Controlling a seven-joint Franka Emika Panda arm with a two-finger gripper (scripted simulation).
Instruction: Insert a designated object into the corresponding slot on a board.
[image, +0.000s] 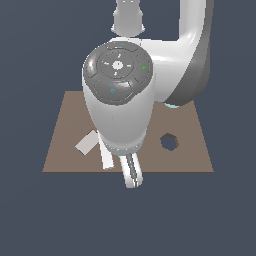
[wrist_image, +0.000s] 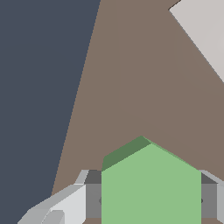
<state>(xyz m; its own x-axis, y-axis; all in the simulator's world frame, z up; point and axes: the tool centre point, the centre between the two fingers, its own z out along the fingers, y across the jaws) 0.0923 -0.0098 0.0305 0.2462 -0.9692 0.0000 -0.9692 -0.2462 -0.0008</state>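
Franka arm (image: 118, 100) fills the middle of the exterior view, wrist housing hanging over the brown board (image: 65, 150) and hiding much of its centre. The gripper (wrist_image: 151, 201) is clenched on the green hexagonal piece (wrist_image: 151, 188): in the wrist view the grey finger pads (wrist_image: 92, 199) press on both flat sides of the piece, no gap showing. From the exterior view the piece itself is hidden behind the arm; only a pale finger (image: 131, 172) pokes down near the board's near edge, slightly past it.

The hexagonal slot (image: 169, 141) is on the exterior view's right half of the board, uncovered, with bare board all around it and open room between it and the right and near edges. It sits apart from the gripper, to the exterior view's right.

Grey rectangular block (image: 87, 143) lies tilted on the exterior view's left part of the board, just beside the arm's housing; its pale corner (wrist_image: 201, 30) also shows in the wrist view, well apart from the green piece. A sliver of light-blue piece (image: 172, 106) peeks out at the far side, under the arm's elbow.

Wrist view shows the board's edge running diagonally, dark floor (wrist_image: 39, 87) beyond it, bare board between piece and block.
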